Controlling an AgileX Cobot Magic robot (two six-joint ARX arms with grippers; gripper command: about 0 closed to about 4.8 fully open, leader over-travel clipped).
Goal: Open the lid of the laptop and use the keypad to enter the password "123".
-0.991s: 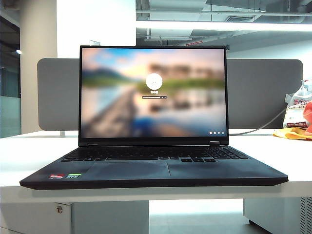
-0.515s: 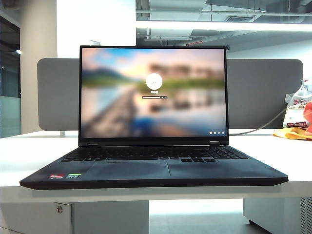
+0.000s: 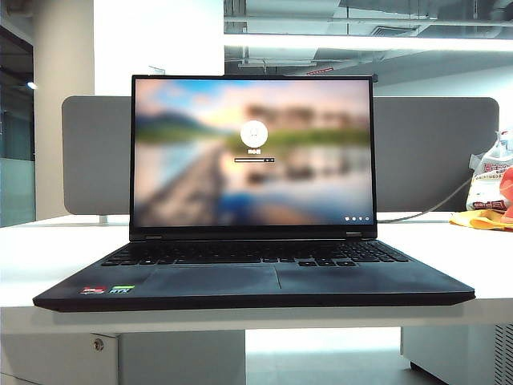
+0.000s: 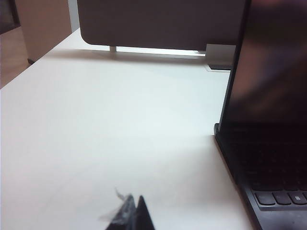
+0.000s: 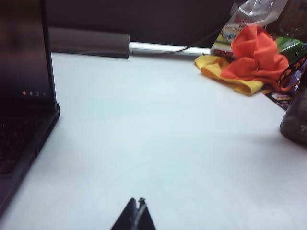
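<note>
Both of my tools are pressed together with nothing between them: my left tool [image 4: 130, 214] sits low over the white tabletop [image 4: 110, 129] just off the laptop's left edge, my right tool [image 5: 135, 215] over the bare tabletop off its right edge. My laptop [image 3: 253, 277] lies at the near edge of the tabletop, its lid [image 3: 252, 157] raised upright, the screen lit with a blurred landscape and a sign-in field. Its keypad [image 3: 373, 253] is at the keyboard's right end. A grey divider board [image 3: 437, 152] stands behind; orange and yellow cloths [image 5: 249, 64] lie far right.
</note>
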